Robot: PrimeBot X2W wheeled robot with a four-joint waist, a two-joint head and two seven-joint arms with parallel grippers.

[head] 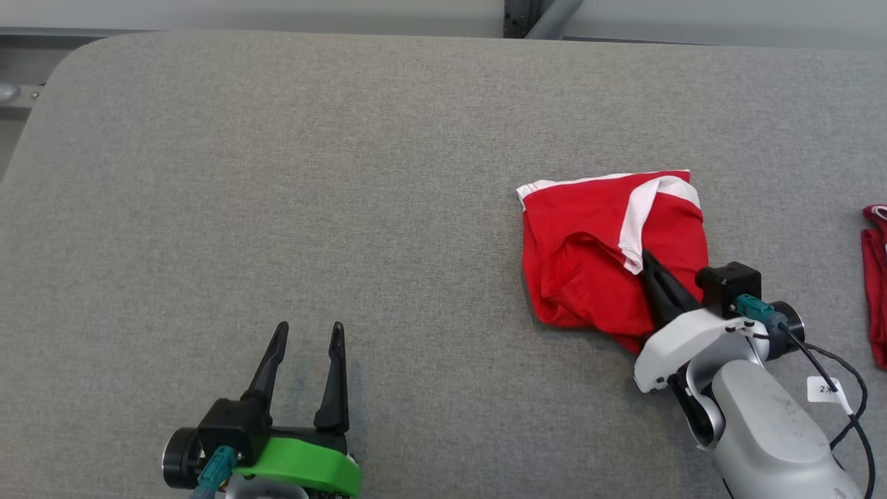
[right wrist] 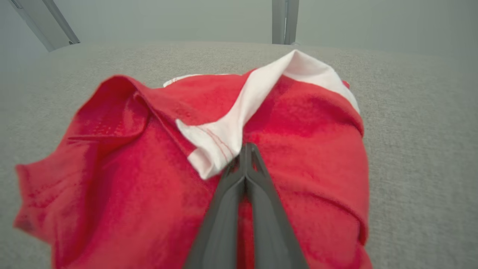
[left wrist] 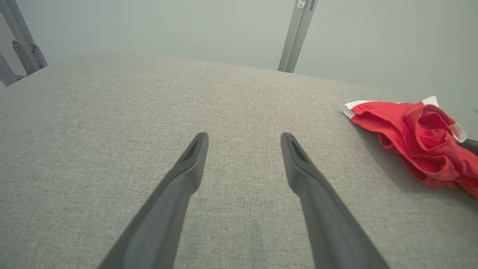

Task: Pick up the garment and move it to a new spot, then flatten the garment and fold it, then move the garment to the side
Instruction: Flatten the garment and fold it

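Note:
The garment (head: 596,256) is red with white bands and lies bunched on the right half of the grey padded table (head: 277,173). My right gripper (head: 644,255) reaches over it from the lower right, its fingers pressed together with the tips pinching fabric beside a folded white band. The right wrist view has the garment (right wrist: 149,168) heaped around the shut right gripper (right wrist: 246,146). My left gripper (head: 308,329) hovers open over bare table at the lower left, far from the cloth. From the left wrist, the garment (left wrist: 410,138) sits to the right of that gripper (left wrist: 242,140).
A second piece of red cloth (head: 876,277) lies at the table's right edge. Metal frame posts (left wrist: 297,33) stand behind the far edge. The table's rounded far-left corner (head: 76,55) is in sight.

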